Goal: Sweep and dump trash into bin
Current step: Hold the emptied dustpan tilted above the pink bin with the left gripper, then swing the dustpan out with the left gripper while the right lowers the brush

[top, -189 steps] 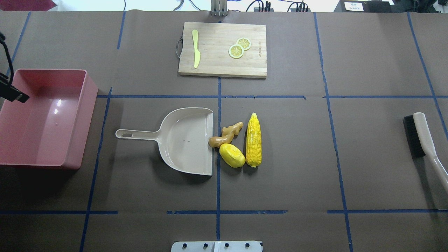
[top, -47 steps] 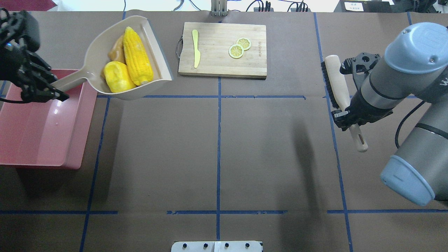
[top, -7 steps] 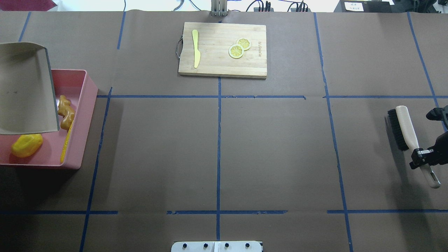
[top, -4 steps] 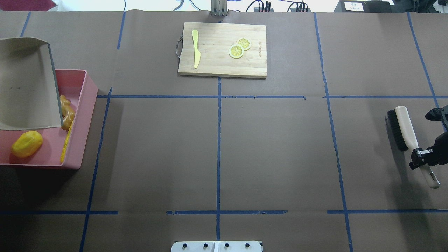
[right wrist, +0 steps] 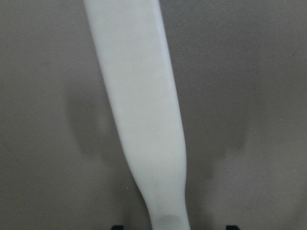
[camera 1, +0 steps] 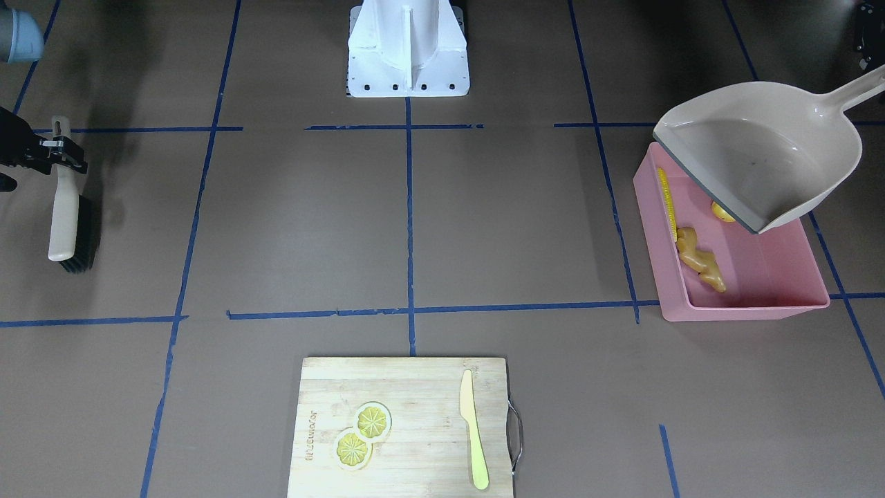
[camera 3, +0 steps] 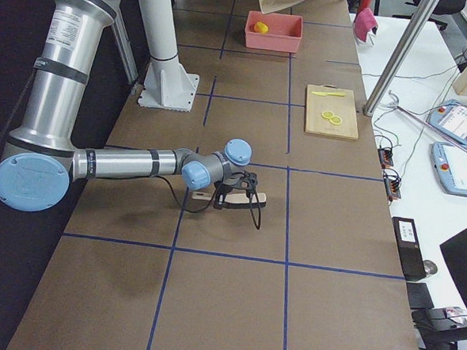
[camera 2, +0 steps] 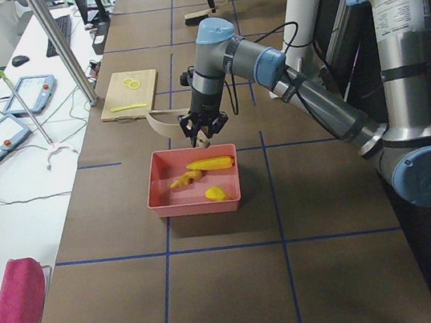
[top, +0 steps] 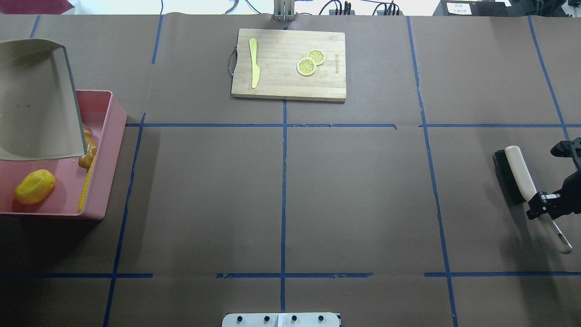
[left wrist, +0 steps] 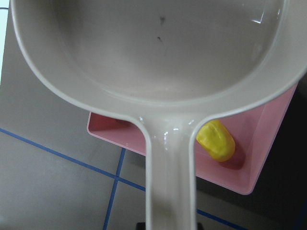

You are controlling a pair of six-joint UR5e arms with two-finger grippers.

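Since a moment ago the beige plastic dustpan (top: 36, 104) has shifted a little in the air, and the cream-handled, black-bristled brush (top: 522, 177) has swung slightly. All the trash lies in the large pink rectangular plastic tub (top: 115, 136). The ribbed yellow corn cob (top: 84, 193) runs along one wall, the knobbly tan ginger root (camera 1: 700, 259) is beside it, and the smooth yellow potato-like lump (top: 35, 186) sits apart from them. The left pincer (camera 2: 203, 127) pinches the dustpan's handle, holding the emptied pan tilted above the tub. The right pincer (top: 543, 211) straddles the brush handle with its jaws spread, and the wrist view shows a gap on each side. The brush looks to be resting on the table. Dumping seems done, so what remains is setting the tools down. It would be best to level the pan and lift it clear of the tub's rim before carrying it off, so the tub is not nudged. The right arm should rise straight up so that neither finger drags the brush.
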